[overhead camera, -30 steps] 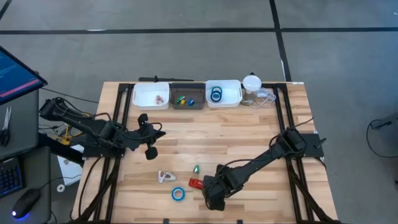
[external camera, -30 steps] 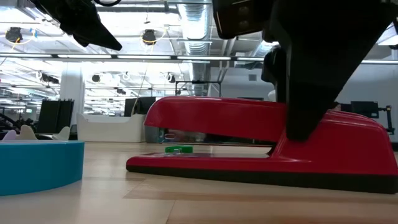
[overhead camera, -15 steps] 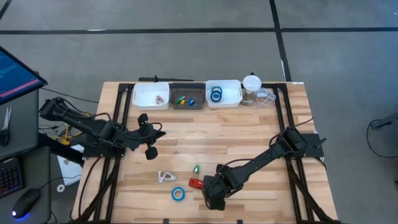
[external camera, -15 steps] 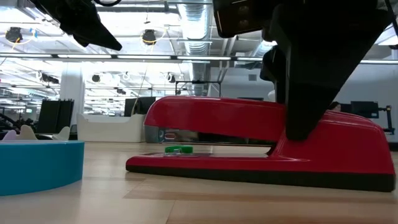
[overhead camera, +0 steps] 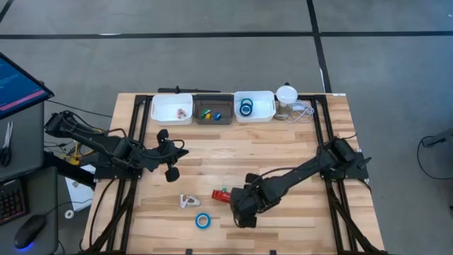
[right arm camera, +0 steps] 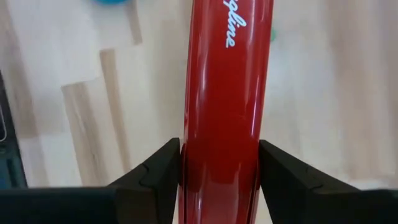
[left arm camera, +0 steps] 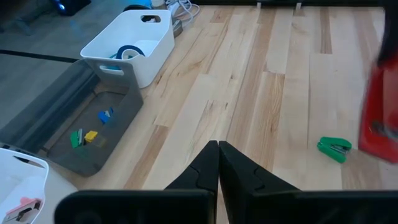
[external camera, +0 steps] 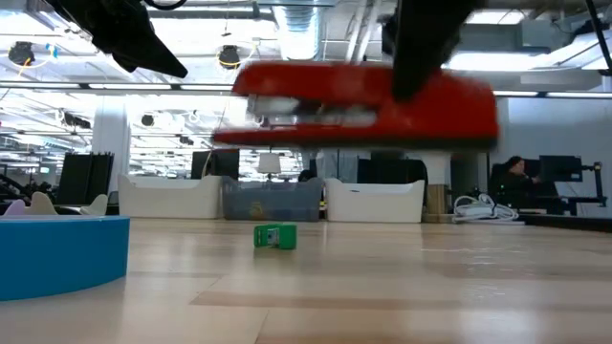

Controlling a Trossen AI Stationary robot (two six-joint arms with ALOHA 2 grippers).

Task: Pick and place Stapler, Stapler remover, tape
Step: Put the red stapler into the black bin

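- Holding the stapler [right arm camera: 225, 93] between its fingers [right arm camera: 155, 174], your right gripper [overhead camera: 243, 204] has it clear of the table [overhead camera: 283, 152], at 6 o'clock.
- Note one tape [overhead camera: 202, 221] roll at 7 o'clock of the stapler, on the wood.
- Your left gripper [left arm camera: 217, 163] waits pinched together at 9 o'clock.

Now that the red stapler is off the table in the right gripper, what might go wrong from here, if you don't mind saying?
1. The right gripper holds the long red stapler near one end, so it may tilt or slip out.
2. If it drops, it could strike the small green stapler on the wooden table below.
3. Carried towards the bins, it must stay clear of the left gripper, parked shut mid-table.
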